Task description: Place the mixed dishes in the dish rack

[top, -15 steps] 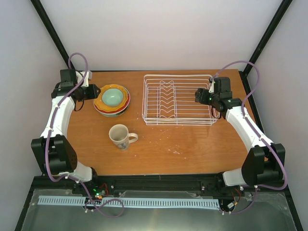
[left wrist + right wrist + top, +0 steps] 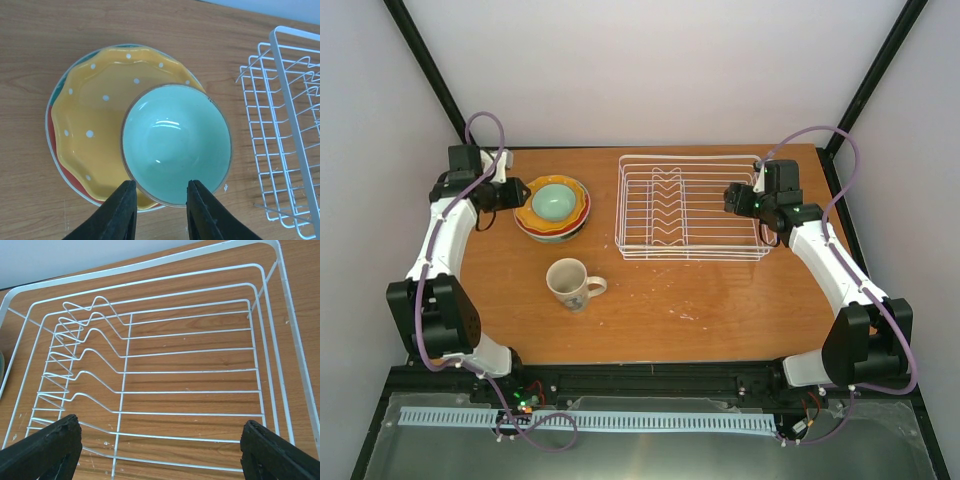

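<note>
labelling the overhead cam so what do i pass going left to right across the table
left gripper → small teal bowl → dish rack; the cream mug is left out because it overlaps the bowl's span.

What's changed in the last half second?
The left arm crept slightly toward the plate stack, left gripper open at the teal bowl's near rim; nothing gripped or released. Bowl, stack, mug, dish rack and the open right gripper stayed put.
</note>
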Robot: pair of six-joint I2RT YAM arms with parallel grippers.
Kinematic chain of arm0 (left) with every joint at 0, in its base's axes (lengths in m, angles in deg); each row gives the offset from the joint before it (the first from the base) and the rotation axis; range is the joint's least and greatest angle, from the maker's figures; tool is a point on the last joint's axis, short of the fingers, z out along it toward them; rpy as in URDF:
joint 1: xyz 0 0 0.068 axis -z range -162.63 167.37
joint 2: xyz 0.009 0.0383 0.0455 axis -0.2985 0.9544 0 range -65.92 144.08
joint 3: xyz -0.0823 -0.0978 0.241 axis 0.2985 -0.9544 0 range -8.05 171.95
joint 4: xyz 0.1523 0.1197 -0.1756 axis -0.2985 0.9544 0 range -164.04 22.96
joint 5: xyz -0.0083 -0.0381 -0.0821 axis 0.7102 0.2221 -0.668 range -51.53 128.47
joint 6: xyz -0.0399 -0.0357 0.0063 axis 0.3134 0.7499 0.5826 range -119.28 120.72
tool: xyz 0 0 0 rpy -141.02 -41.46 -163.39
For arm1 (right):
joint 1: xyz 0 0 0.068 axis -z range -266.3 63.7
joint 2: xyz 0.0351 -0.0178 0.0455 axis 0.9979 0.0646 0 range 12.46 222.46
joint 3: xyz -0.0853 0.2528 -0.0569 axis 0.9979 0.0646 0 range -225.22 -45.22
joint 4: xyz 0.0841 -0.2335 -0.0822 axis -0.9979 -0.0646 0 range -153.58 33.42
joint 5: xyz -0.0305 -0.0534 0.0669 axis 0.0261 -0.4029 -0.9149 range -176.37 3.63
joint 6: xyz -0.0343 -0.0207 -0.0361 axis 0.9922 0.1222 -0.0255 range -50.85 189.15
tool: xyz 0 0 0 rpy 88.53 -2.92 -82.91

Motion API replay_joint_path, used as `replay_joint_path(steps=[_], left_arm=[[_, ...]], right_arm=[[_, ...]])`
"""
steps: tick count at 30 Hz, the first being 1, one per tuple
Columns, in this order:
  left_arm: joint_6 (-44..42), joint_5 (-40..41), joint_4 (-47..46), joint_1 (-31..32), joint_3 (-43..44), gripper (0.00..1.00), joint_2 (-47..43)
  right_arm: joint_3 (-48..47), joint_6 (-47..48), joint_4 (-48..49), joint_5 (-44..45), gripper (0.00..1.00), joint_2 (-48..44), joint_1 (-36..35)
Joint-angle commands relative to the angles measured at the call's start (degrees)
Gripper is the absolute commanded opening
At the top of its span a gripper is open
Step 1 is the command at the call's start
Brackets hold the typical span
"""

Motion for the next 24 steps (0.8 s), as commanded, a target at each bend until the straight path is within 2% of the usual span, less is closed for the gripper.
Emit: replay_joint_path(steps=[1, 19, 24], left_arm=[[-0.1, 0.0, 1.6, 0.1, -0.3, 0.29, 1.3], [0.4, 5.9, 2.4, 0.4, 1.0, 0.26, 9.6], [0.4, 4.4, 2.4, 1.0, 2.9, 0.28, 11.5]], right_arm=[[-1.6, -0.5, 1.0, -1.4, 0.85, 0.7, -0.1], [-1.1, -0.9, 2.3, -3.0, 0.85, 1.3, -0.1], [-1.1, -1.0, 2.9, -3.4, 0.85, 1.8, -0.1]])
